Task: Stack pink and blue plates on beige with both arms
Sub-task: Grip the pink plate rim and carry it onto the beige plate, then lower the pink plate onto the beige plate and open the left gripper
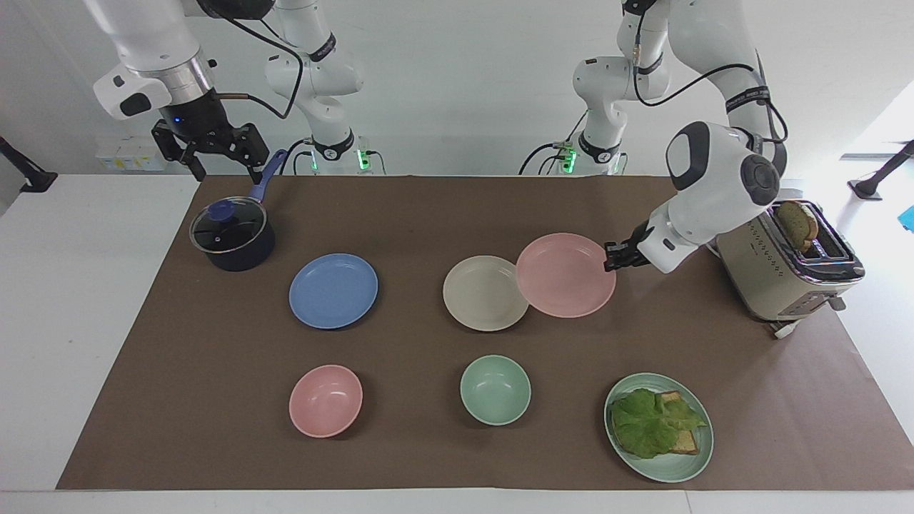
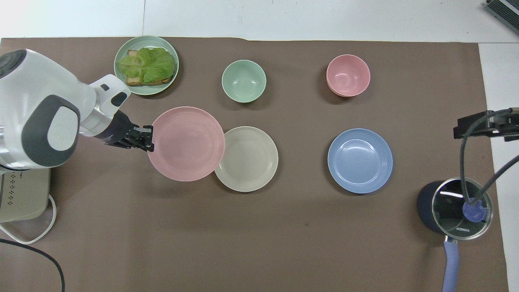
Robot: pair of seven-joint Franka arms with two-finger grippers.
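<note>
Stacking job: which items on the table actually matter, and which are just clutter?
In play:
- pink plate, held at its rim by the shut left gripper, raised beside the beige plate
- beige plate
- blue plate
- right gripper, open, waiting over the pot

Clutter:
- pot
- toaster
- pink bowl
- green bowl
- green plate with lettuce and bread
</note>
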